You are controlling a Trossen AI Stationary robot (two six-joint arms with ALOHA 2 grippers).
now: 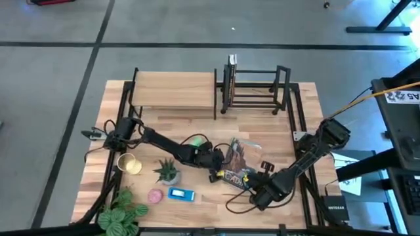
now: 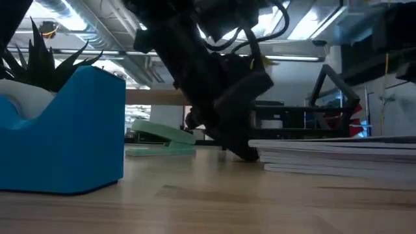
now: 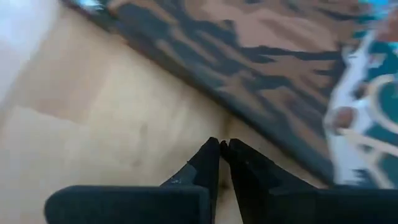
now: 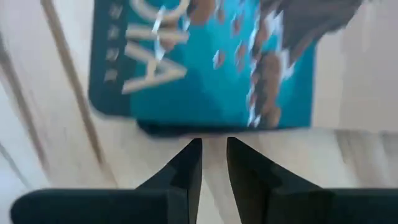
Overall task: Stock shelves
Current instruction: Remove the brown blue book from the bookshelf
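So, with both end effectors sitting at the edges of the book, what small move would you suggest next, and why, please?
Probably nudge the left end effector forward under the book's edge to lift it. Its fingertips are closed, touching the wooden table right beside the book, which lies flat. The right end effector waits, slightly open, at the opposite edge, ready to grip once the edge rises.

Blue tape dispenser (image 1: 182, 194), leafy plant (image 1: 123, 211), gold cup (image 1: 129, 164).

wood shelf (image 1: 174, 88) left of rack (image 1: 254, 85) | books (image 1: 236, 164) in front
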